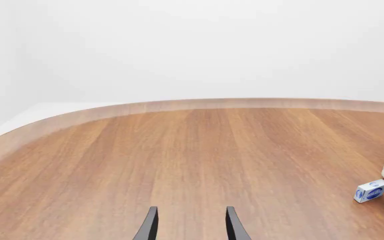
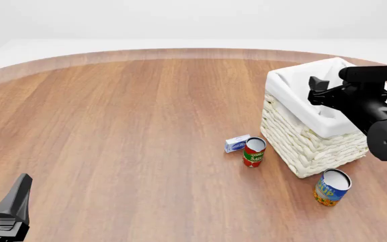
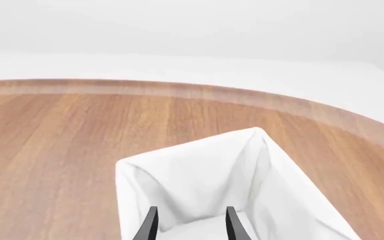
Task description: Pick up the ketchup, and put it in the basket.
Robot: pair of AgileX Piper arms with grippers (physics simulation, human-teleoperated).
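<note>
Right gripper [image 3: 190, 225] hovering over basket [image 2: 301, 146], jaws narrowly parted, empty; ketchup not visible, likely dropped inside. Left gripper [image 1: 190, 225] idling over counter [image 2: 126, 126], jaws likewise parted.

A round wooden worktop [image 2: 126, 131] carries a woven basket [image 2: 301, 141] toward the right. Just beside the basket's near-left wall stand a red-and-green can [image 2: 253, 152] and a small white-and-blue box [image 2: 237, 143]; a blue-and-yellow can [image 2: 331, 187] stands near its front corner.
</note>
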